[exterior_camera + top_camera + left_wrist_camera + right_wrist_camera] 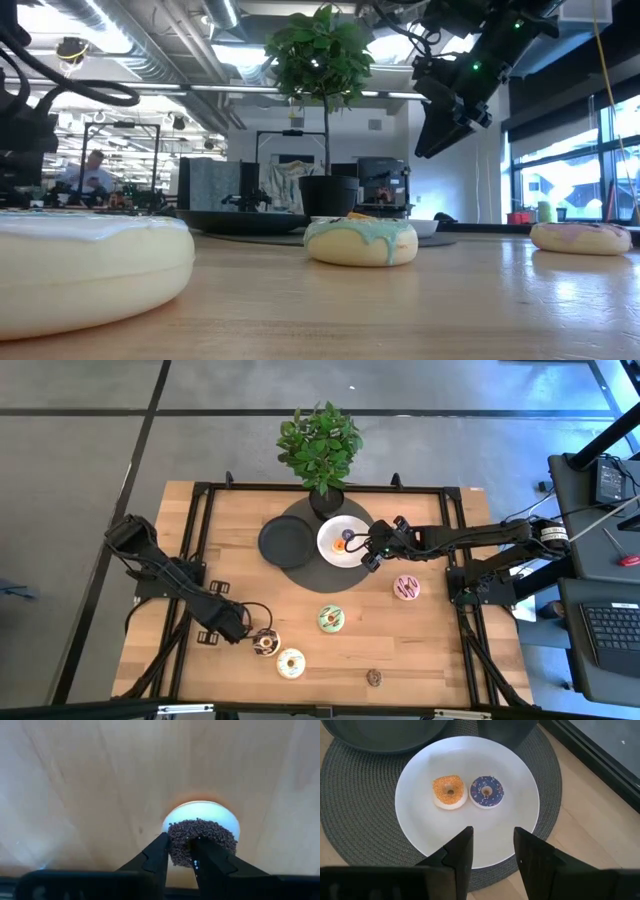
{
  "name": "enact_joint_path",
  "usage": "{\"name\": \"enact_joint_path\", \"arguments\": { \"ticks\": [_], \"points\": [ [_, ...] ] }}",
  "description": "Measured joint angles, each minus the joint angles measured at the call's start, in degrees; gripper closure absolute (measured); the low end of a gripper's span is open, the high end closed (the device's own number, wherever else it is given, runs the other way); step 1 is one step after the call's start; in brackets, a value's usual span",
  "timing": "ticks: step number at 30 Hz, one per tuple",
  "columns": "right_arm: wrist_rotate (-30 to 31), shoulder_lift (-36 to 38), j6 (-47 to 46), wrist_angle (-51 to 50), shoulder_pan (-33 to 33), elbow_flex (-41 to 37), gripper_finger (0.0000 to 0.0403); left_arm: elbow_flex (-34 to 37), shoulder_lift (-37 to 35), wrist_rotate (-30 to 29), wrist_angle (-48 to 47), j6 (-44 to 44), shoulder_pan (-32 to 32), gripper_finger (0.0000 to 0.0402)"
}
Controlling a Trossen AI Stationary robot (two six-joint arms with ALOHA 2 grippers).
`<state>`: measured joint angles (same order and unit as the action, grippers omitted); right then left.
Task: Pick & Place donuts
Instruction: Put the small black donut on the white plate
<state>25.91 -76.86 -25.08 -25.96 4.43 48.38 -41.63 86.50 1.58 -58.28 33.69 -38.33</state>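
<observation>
1. A wooden table (420, 640) stands before me with two dark robot arms, one at each side, and a potted plant (320, 445) at the far edge.
2. Near the plant lies a round dark mat (300, 565). On it sit a black plate (284, 541) and a white plate (420, 820) side by side.
3. Two small donuts already rest on the white plate, just beside each other: an orange-sprinkled donut (449, 791) and a purple donut (487, 791).
4. The right gripper (492, 851) hangs above the near rim of the white plate. Its fingers are parted and hold nothing, so it looks to have nothing left to deliver.
5. The left gripper (179, 856) is down at the table's front left. Its two fingers are drawn close on the edge of a chocolate donut (200, 837), dark and grainy on top with a pale base. I judge it to be gripped, though the donut seems to sit on the wood.
6. Other donuts remain loose on the table: a cream donut (291, 663) just beside a chocolate-drizzled one, a green donut (331, 619) near the middle, a pink donut (406, 588) toward the right, and a tiny brown donut (373, 678) near the front edge.
7. My reading: two are placed, one is being picked, and five are untouched. The black plate looks empty.
</observation>
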Motion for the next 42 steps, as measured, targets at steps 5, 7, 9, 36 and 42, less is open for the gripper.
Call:
{"name": "enact_joint_path", "arguments": {
  "ticks": [5,7,9,36,42],
  "points": [
    [0.0,0.0,0.04,0.0,0.0,0.0,0.026,0.0,-0.01,0.02,0.95,1.61,0.12,0.0366],
    [0.0,0.0,0.13,0.0,-0.01,0.0,0.026,0.0,-0.61,-0.4,0.83,4.85,0.32,0.0381],
    [0.0,0.0,0.64,0.0,-0.02,0.0,0.026,0.0,-1.88,-1.54,0.83,8.82,0.64,0.0391],
    [-7.92,-11.39,43.16,56.52,-9.96,0.07,0.026,-0.02,-12.26,-78.51,62.79,-4.0,12.49,0.0388],
    [-7.4,-19.9,43.77,74.08,-9.94,0.07,0.026,-0.02,-12.26,-70.68,69.66,-9.8,14.8,0.0389]
  ]
}}
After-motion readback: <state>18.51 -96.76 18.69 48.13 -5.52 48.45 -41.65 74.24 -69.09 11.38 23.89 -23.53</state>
